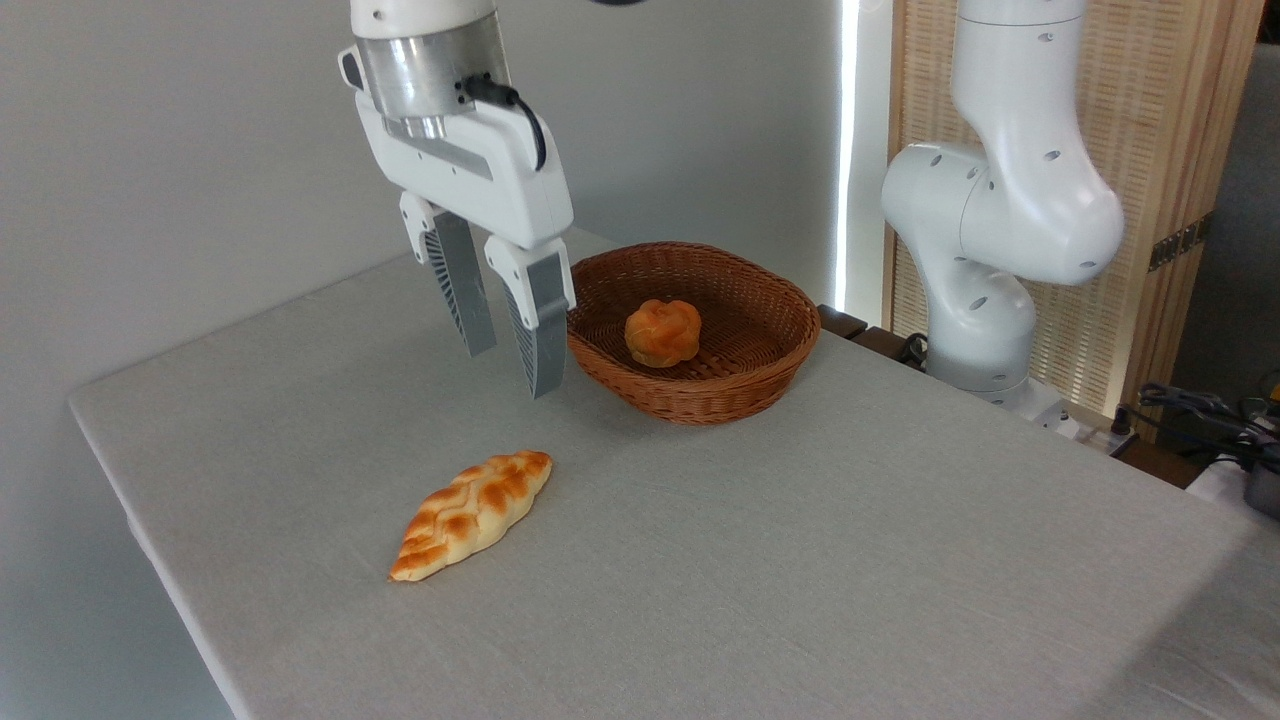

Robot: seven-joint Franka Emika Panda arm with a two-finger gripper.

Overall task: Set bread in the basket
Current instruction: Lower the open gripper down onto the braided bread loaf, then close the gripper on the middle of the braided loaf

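Observation:
The bread (pixel 472 514), a long braided golden-orange loaf, lies flat on the grey tablecloth at the front left. Behind it to the right stands the reddish-brown wicker basket (pixel 695 330) with a small round orange bun (pixel 662 332) inside. My gripper (pixel 512 368) hangs in the air above the table, just left of the basket's rim and well above and behind the loaf. Its two grey ribbed fingers (pixel 463 285) point down and stand apart, open, with nothing between them.
The arm's white base and lower links (pixel 985 250) rise at the table's far right edge. A wooden slatted screen (pixel 1150 200) stands behind them, and cables (pixel 1200 410) lie at the far right. The table's left edge (pixel 130 500) runs close to the loaf.

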